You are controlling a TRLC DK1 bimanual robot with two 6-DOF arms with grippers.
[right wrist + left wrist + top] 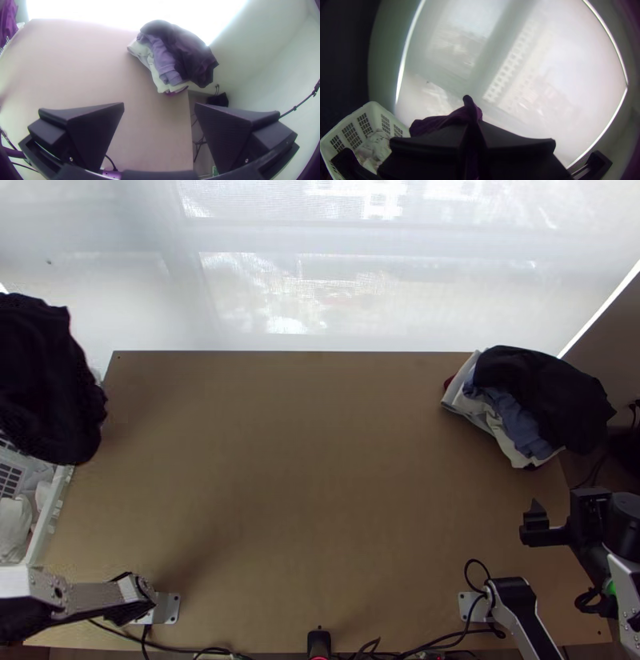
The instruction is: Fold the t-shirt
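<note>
Above the left edge of the counter point(320, 500), a dark t-shirt point(36, 376) is held bunched over a white basket point(52, 516), pinched by the closed left end effector point(473, 126). Across the far right corner, a clothes pile point(512, 420) is topped by 1 black garment point(544, 392). By the right edge, the right end effector point(562, 514) is spread wide, with nothing gripped.

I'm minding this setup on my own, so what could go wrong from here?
The left gripper pinches the dark garment by what looks like a small gathered part, so it might slip free. It hangs by the basket and could catch on its rim. The clothes pile overhangs the table edge and might slide off if bumped.
</note>
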